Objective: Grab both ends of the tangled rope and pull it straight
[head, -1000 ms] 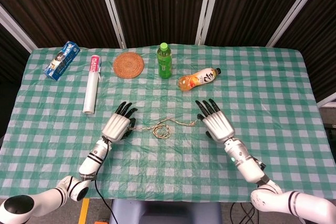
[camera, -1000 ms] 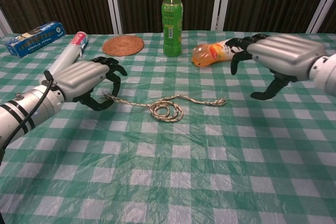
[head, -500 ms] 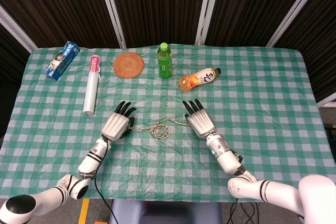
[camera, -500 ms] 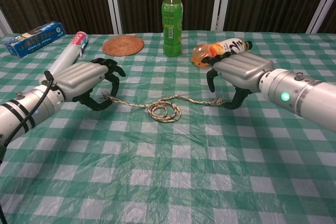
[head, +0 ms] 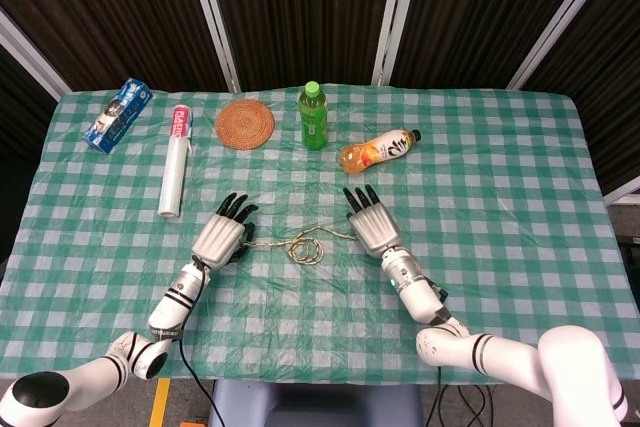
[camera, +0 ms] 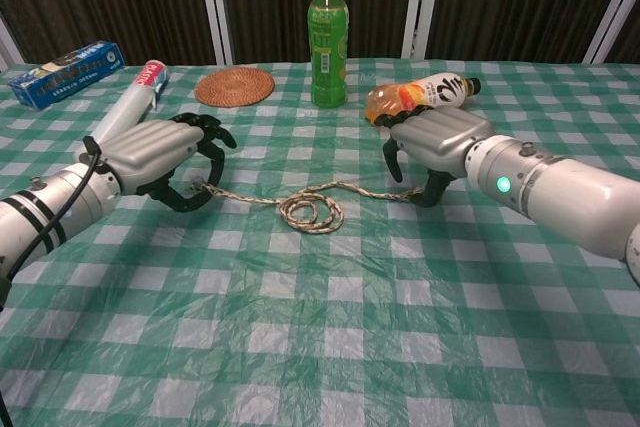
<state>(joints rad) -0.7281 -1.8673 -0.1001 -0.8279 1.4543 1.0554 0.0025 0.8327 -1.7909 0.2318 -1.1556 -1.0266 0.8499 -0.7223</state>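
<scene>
The rope (camera: 312, 209) lies coiled mid-length on the counter (camera: 320, 327); the left hand (camera: 160, 159) pinches one end, and the right hand (camera: 432, 144) hooks loosely over the other.

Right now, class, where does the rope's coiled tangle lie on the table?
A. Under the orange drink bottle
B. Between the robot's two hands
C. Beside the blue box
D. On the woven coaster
B: the rope's coil lies on the checked cloth between the left hand and the right hand, well short of the bottles.

Green-and-white checked tablecloth (head: 520, 177) over the table, dark slatted wall (head: 300, 7) behind, pale diagonal frame bars (head: 212, 17)
</scene>
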